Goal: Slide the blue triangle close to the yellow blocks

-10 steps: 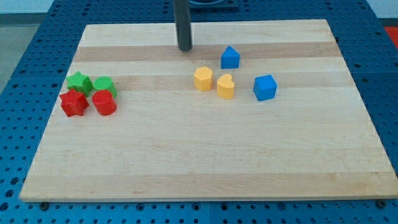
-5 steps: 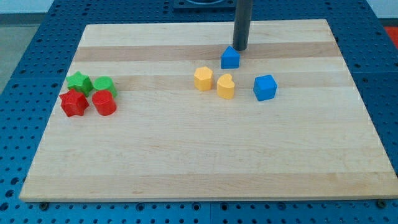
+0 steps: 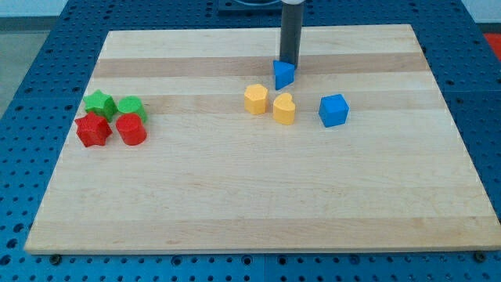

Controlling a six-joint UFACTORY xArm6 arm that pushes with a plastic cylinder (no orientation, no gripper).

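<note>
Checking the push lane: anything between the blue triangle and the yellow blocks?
Nothing visible. My tip sits at the blue triangle, on its top side in the view. Bare board separates it from the yellow blocks below.

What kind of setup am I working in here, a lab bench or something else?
Most likely a lab test bench: a bare wooden board lies on a blue perforated base, and the only objects are small coloured blocks, such as the blue triangle at my tip.

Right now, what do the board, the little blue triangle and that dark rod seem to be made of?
Board: pale wood, going by its grain and plank stripes, matte. Blue triangle: probably plastic, uniform colour, slight sheen. My rod looks like dark metal or plastic, hard to tell; my tip sits at the triangle's top edge.
</note>
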